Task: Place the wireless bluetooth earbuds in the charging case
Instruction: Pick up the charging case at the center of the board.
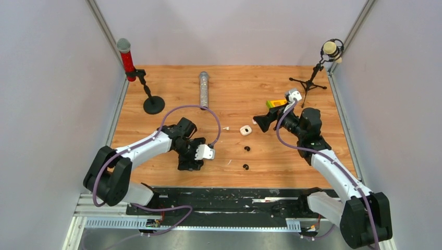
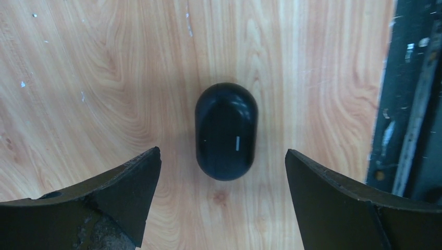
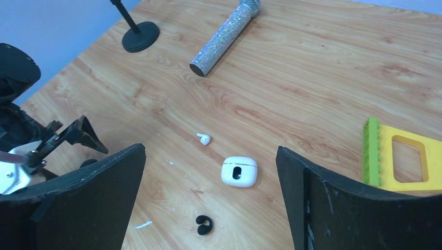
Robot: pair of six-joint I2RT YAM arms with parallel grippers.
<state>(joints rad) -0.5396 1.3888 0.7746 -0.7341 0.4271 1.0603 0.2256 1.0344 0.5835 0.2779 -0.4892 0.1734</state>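
Straddling the black, seemingly shut case (image 2: 226, 131), the left gripper (image 2: 222, 152) is wide open and empty; lower squarely, then close across its narrow sides. The earbuds (image 1: 247, 149) lie loose between the arms, before the open, empty right gripper (image 3: 210, 150).

White earbud (image 3: 204, 138) — loose, near white case (image 3: 239, 171).

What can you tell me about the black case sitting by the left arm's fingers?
The black charging case is a smooth, glossy, pill-shaped shell, plastic by the look, with one small white mark on its top. It seems closed, and no earbud shows in it. It lies flat on the wooden table, its near end between the tips of the open left fingers, with a clear gap on each side. Only the table touches it.
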